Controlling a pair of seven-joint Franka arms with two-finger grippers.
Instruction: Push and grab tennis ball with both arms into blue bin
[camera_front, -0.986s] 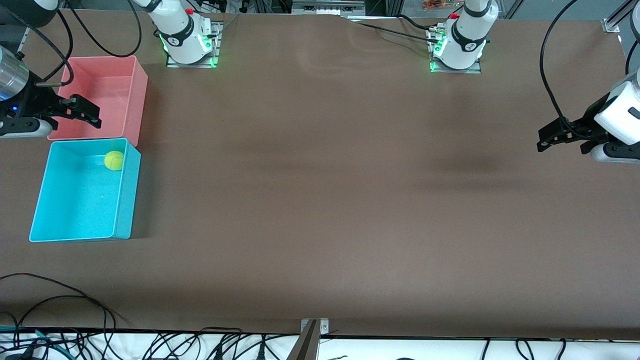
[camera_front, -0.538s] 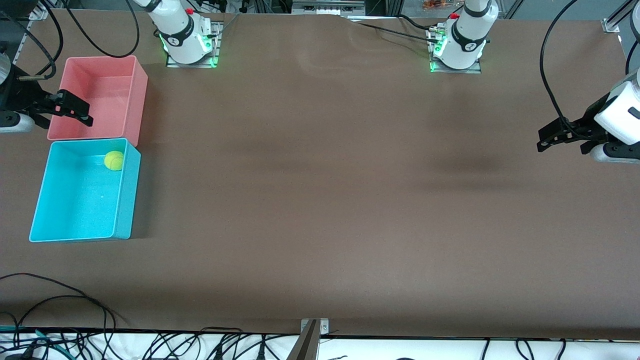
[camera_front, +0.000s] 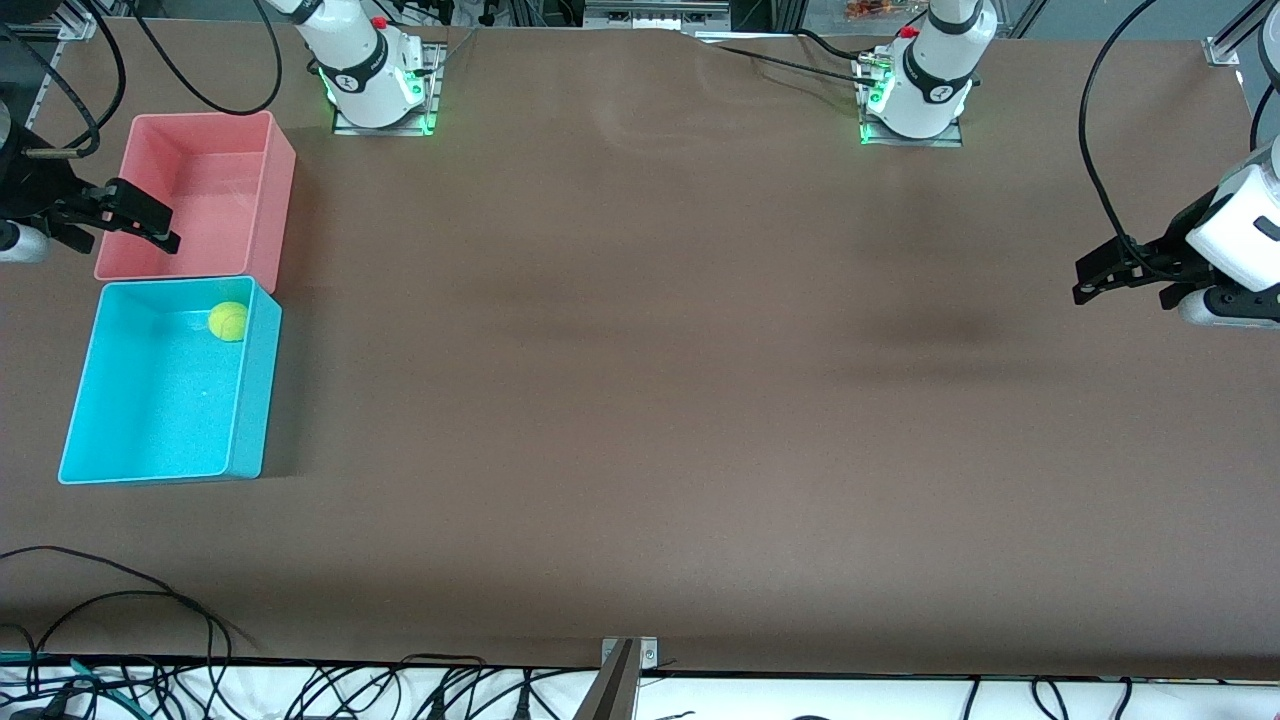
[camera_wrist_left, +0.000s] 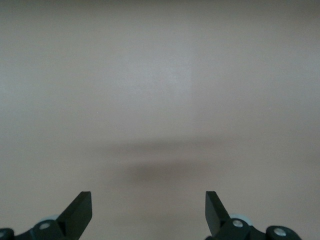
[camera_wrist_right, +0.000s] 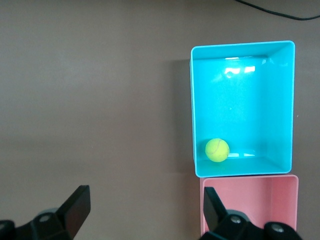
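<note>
Resting inside the blue bin (camera_front: 160, 400), the tennis ball (camera_front: 228, 321) sits in the corner nearest the pink bin (camera_front: 200, 195), close against the wall or touching it; the angle is too steep to say which. By the look of it, the task's goal is met.

Handling, as judged: ball is light, fuzzy, springy. Felt gives good friction but it rolls freely on a flat floor. If it needed taking again, pinch across its widest middle from above, fingers either side; the corner walls crowd the approach.

Right gripper (camera_front: 125, 215) hovers over the pink bin's rim at the right arm's end of the table, fingers spread apart, holding nothing; right wrist view shows both bins below it. Left gripper (camera_front: 1120, 272) hangs over bare table (camera_front: 640, 400), well apart from the blue bin, fingers spread wide, empty; that arm waits.

Count: one ball, two bins (one blue, one pink), two arms, two grippers.
</note>
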